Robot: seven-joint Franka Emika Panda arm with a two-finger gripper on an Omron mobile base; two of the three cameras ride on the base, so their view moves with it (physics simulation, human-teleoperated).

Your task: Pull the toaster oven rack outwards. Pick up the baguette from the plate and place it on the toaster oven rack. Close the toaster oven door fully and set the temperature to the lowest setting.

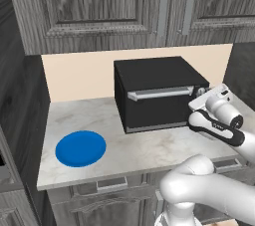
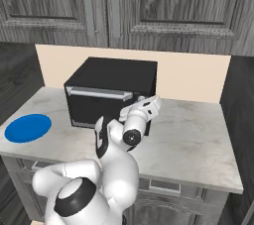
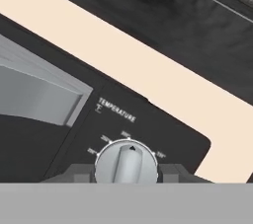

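The black toaster oven (image 1: pixel 149 73) stands at the back of the counter, and its door (image 1: pixel 157 111) with the silver bar handle (image 1: pixel 160 92) is closed upright. My gripper (image 3: pixel 126 174) is at the oven's right front, its fingertips (image 3: pixel 170 172) pressed on both sides of the silver temperature knob (image 3: pixel 127 163), whose pointer stands near the top. From the right base view the hand (image 2: pixel 133 106) sits against the oven (image 2: pixel 111 78). The blue plate (image 1: pixel 80 148) lies bare at the front left. The baguette and the rack are hidden.
The marble counter (image 1: pixel 149 150) ends in dark side walls at left and right. Grey wall cabinets (image 1: pixel 124 1) hang above the oven. To the oven's right, the counter (image 2: pixel 193 135) runs on toward the right wall.
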